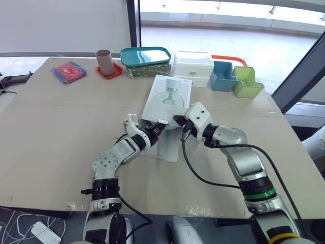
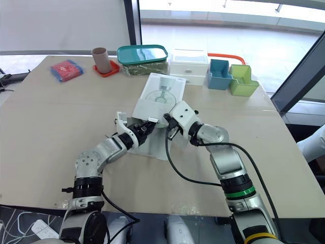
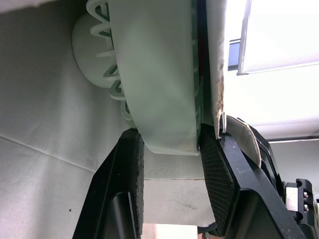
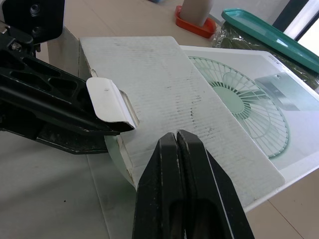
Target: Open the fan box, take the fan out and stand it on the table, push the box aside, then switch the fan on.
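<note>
The white fan box (image 1: 167, 96), printed with a fan picture, lies flat at the table's middle, its near end open. A pale green fan (image 3: 159, 74) pokes out of that end. My left gripper (image 1: 158, 127) reaches into the opening, and its two fingers (image 3: 130, 164) clamp the fan's rim from both sides. My right gripper (image 1: 177, 121) hovers over the box's near top edge, shut with nothing between its fingers (image 4: 177, 149). A small white flap (image 4: 107, 102) curls up beside the left gripper's black fingers (image 4: 55, 109).
Along the table's far edge stand a red packet (image 1: 69, 72), a brown cup (image 1: 104, 62) on a red coaster, a teal-lidded container (image 1: 145, 57), a white drawer unit (image 1: 193, 67), a blue bin (image 1: 223, 76) and a green bin (image 1: 247, 82).
</note>
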You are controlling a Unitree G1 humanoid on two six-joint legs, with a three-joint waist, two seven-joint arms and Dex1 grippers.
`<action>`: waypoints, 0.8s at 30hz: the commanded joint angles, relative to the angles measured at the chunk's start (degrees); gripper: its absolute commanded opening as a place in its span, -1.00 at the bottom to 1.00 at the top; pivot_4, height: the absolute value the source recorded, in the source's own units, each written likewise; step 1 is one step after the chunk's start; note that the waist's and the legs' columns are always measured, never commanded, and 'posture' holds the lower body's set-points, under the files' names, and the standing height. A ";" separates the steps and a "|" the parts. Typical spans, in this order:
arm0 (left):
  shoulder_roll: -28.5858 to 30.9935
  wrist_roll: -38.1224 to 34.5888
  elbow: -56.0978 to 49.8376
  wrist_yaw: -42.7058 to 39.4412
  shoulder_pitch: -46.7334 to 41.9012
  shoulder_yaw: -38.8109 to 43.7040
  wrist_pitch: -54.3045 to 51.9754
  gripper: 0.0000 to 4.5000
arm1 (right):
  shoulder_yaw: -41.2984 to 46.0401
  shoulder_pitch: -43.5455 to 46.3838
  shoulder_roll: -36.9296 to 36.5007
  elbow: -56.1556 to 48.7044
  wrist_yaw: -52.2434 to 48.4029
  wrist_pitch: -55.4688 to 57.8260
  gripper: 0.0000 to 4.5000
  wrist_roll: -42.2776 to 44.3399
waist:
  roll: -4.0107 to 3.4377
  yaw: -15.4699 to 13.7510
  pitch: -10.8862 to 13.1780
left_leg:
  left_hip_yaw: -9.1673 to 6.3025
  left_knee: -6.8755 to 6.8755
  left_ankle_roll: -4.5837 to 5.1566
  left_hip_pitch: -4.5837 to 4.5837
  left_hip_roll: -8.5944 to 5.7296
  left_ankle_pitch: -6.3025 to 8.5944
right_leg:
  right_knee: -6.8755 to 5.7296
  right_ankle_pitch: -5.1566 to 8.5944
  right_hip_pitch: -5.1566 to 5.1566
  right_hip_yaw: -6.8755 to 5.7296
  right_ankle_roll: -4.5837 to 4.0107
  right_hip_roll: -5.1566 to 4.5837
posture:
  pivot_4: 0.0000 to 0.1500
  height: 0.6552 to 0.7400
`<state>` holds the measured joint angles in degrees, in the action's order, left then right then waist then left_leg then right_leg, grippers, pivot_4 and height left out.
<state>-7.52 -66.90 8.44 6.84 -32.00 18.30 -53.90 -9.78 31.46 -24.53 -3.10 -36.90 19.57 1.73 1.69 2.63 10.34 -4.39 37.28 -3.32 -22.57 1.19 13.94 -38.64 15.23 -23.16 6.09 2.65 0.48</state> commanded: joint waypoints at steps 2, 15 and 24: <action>1.69 -1.26 -2.63 -0.38 0.92 -0.42 -2.65 -0.47 | -0.24 -0.40 0.05 -0.48 0.10 -0.05 -1.00 -0.37 | 0.00 0.01 0.00 | 0.00 0.00 0.00 0.00 0.00 0.00 | 0.00 0.00 0.00 0.00 0.00 0.00 | 1.00 1.00; 10.36 -15.12 -10.44 0.52 8.27 -0.47 -16.46 -0.47 | -0.23 -0.61 0.18 -0.39 0.13 -0.44 -1.00 -0.30 | 0.00 0.03 0.00 | -0.02 -0.25 -0.05 0.01 0.07 -0.03 | 0.16 -0.01 -0.03 -0.01 -0.02 0.02 | 1.00 1.00; 13.24 -24.74 -15.02 5.52 14.02 -2.10 -16.59 -0.47 | -0.44 -1.12 0.27 -0.68 -0.01 -0.46 -1.00 -0.31 | 0.00 -0.05 0.00 | -0.14 -0.52 -0.17 0.03 0.13 -0.10 | 0.35 -0.06 -0.03 -0.14 -0.09 0.02 | 1.00 1.00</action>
<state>4.86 -87.34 -3.89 10.86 -19.48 17.83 -69.94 -9.87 31.34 -24.18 -3.23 -36.93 18.80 1.78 1.69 2.58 10.34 -4.52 36.75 -3.49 -22.54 1.33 13.83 -38.28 15.18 -23.18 5.95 2.55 0.49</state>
